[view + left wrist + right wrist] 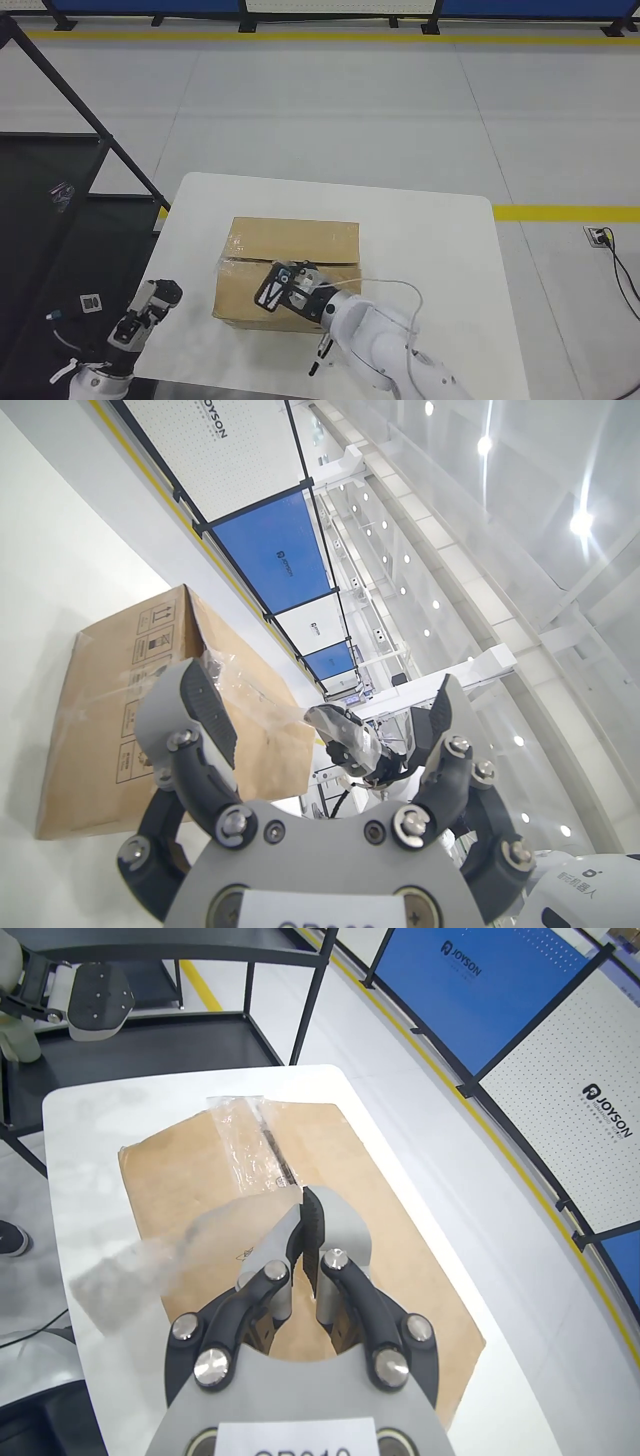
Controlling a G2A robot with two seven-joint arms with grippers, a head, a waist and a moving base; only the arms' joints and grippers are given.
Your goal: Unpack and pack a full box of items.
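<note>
Looks like a robot test hall or industrial lab, going by the fittings. Pale glossy floor (330, 100) marked with a yellow line (300, 36), fenced off by blue panels (280, 560) and white perforated panels (550, 1053) on black frames. High white ceiling (525, 550) with rows of spotlights (581, 522), black metal rack (150, 1038) beside a white table (440, 260), floor socket (598, 236) with cables.

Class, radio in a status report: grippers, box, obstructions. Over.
Left gripper open, apart from brown cardboard box. Right gripper shut on clear plastic tape strip, partly peeled off top seam. Remaining tape holds flaps closed.
</note>
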